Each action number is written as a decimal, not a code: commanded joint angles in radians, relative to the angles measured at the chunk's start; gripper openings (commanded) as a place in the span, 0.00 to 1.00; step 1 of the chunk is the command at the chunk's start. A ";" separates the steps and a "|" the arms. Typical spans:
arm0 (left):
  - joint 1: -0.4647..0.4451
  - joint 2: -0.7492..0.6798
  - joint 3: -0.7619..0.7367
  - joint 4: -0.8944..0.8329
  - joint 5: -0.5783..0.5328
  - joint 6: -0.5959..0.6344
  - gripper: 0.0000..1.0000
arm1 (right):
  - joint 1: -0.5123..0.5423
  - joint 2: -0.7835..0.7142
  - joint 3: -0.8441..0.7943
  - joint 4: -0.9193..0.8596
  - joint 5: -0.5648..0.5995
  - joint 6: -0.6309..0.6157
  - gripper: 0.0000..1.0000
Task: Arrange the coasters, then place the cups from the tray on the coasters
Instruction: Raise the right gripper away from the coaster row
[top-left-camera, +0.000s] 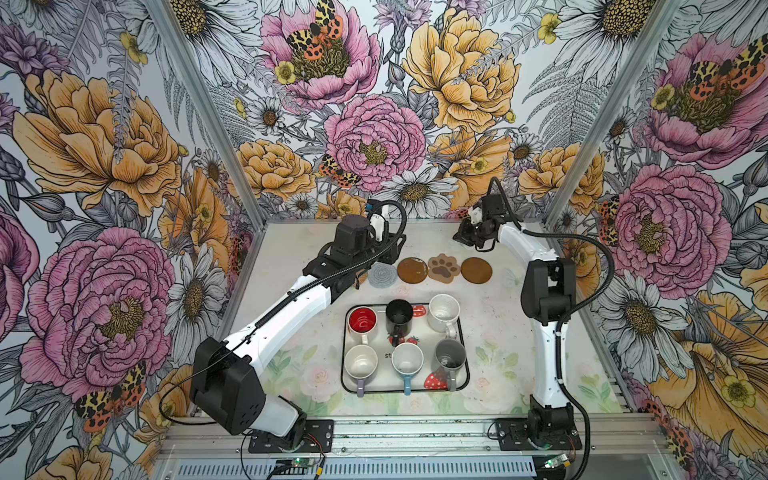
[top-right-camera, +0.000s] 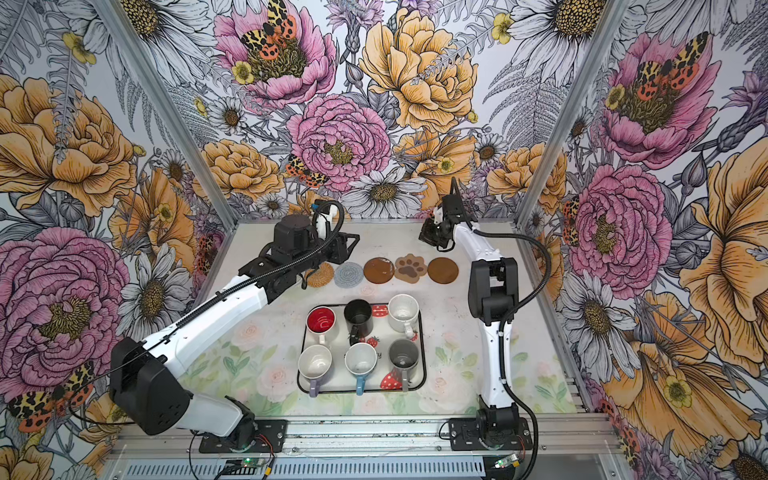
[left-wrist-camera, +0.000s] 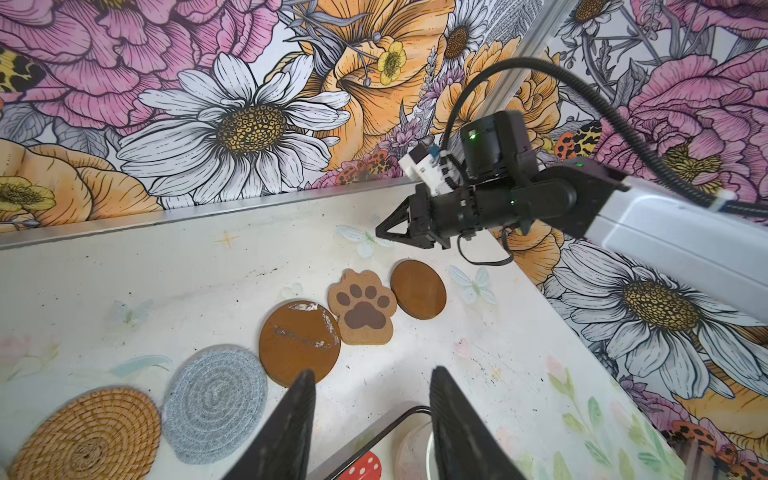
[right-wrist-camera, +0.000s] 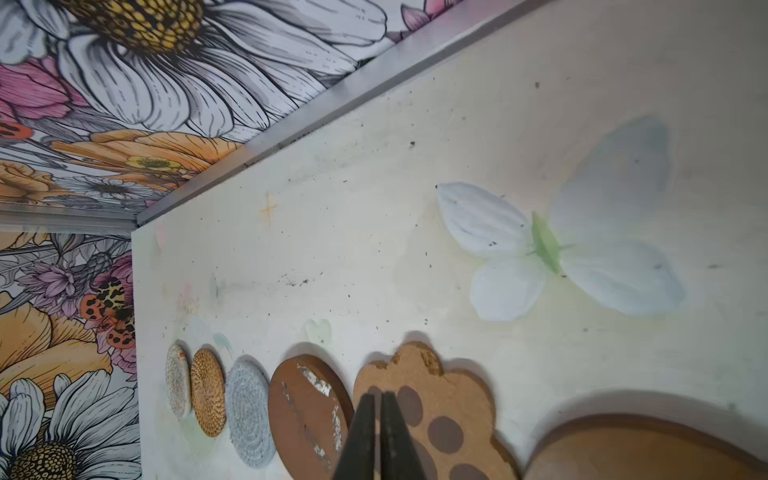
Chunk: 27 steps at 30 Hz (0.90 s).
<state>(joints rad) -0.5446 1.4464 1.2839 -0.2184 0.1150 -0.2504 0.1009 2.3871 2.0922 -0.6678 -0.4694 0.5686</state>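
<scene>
Coasters (top-left-camera: 382, 275) lie flat in a left–right row beyond the tray (top-right-camera: 424, 357):
- beaded mat (right-wrist-camera: 178, 386)
- woven rattan round (top-right-camera: 320, 274)
- grey spiral (top-right-camera: 348, 274)
- scuffed brown disc (top-right-camera: 378, 270)
- cork paw (top-right-camera: 410, 268), toes pointing away from the tray
- plain brown disc (top-right-camera: 443, 270)

Six cups (top-right-camera: 321, 320) stand in the tray, handles toward its near edge. The left gripper (left-wrist-camera: 374, 374) has its fingers apart and holds nothing. The right gripper (right-wrist-camera: 377, 395) has its fingers pressed together.

only writing I can make out is a small dark "st" printed on the tray (top-left-camera: 384, 384), peeking out between the lilac cup (top-left-camera: 360, 365) and the light blue cup (top-left-camera: 407, 359) in a top view, rest of the word hidden by the cups
</scene>
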 joint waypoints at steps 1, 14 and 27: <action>0.009 -0.046 -0.026 0.030 -0.037 0.026 0.47 | 0.022 0.073 0.101 -0.006 -0.025 0.042 0.08; 0.014 -0.059 -0.049 0.057 -0.038 0.042 0.46 | 0.062 0.230 0.243 -0.007 -0.013 0.103 0.08; 0.021 -0.058 -0.048 0.048 -0.041 0.059 0.47 | 0.058 0.220 0.180 -0.013 0.009 0.094 0.08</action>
<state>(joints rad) -0.5381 1.4025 1.2469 -0.1822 0.0929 -0.2192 0.1596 2.5935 2.2890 -0.6788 -0.4786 0.6590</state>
